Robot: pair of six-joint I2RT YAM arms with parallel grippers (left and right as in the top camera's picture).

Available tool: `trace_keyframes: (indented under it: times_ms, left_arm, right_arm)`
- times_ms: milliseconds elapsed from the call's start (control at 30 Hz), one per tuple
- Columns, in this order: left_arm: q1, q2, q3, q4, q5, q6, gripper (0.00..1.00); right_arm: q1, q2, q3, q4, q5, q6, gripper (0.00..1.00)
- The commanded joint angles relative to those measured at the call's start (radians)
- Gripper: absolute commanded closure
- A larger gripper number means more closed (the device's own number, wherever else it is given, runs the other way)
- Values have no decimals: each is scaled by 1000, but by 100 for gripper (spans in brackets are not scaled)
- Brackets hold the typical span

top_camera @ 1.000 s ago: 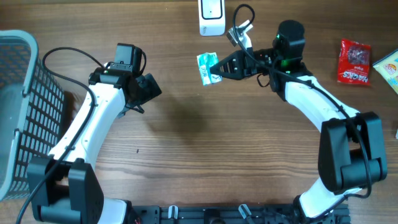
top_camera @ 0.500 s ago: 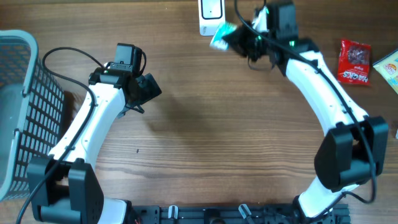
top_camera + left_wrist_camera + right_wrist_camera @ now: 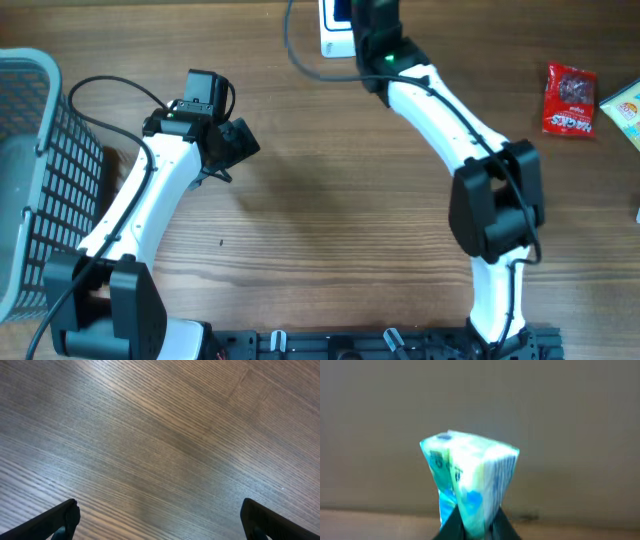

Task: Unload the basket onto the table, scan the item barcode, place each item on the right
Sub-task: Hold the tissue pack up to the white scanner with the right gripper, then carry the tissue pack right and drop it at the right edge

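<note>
My right gripper [image 3: 472, 529] has swung to the far edge of the table [image 3: 330, 240], over the white scanner [image 3: 334, 30], pinching the green packet [image 3: 470, 475] tight, so I think it can scan now; my left gripper [image 3: 238, 143] hangs open

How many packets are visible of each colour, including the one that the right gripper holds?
Red plastic packet: 1
Yellow packet, partly out of view: 1
Green-and-white packet in the right gripper: 1
Total: 3
</note>
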Motion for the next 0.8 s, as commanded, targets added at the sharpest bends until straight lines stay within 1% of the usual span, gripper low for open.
trace_keyframes:
  times_ms: [0,100,200,567,633,700,767]
  left_arm:
    - [5,6,-4,2,-13,1,0]
    - [5,6,-4,2,-13,1,0]
    - [5,6,-4,2,-13,1,0]
    - [5,6,-4,2,-13,1,0]
    - [5,6,-4,2,-13,1,0]
    - [5,6,-4,2,-13,1,0]
    - [5,6,-4,2,-13,1,0]
  right_arm:
    - [42,145,13,142,15,-580,95]
    - [66,233,12,195,23,-920,95]
    - [67,237,11,200,27,-916,95]
    - [44,237,11,211,157,-920,95]
    - [29,237,11,211,208,-920,95]
    - [3,237,11,211,299,-920,95]
    - [-41,237,11,211,441,-915,96]
